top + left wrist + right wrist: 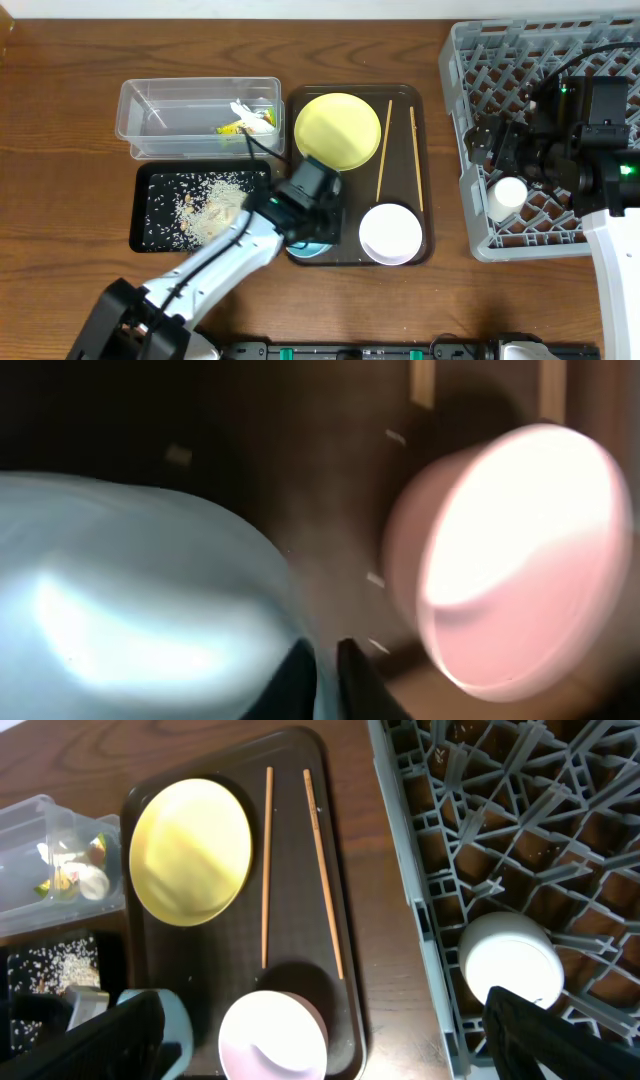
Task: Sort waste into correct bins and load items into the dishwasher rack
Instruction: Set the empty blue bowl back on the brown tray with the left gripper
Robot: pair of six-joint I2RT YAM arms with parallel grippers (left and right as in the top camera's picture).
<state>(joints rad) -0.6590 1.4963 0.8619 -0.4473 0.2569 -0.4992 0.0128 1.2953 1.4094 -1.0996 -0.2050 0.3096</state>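
Beside a white round bowl (390,232), left gripper (311,233) angles down onto light blue bowl (130,600), grip unclear; right gripper (505,150) gapes empty over grey plastic rack (480,60).

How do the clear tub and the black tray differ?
Look: the clear tub is see-through plastic; the black tray is opaque.
Depth: the clear tub has tall walls; the black tray is shallow.
Contents: the clear tub holds the snack wrapper and crumpled paper; the black tray holds scattered rice grains.
Shared: both are rectangular, of similar footprint, and lie left of the brown serving tray.
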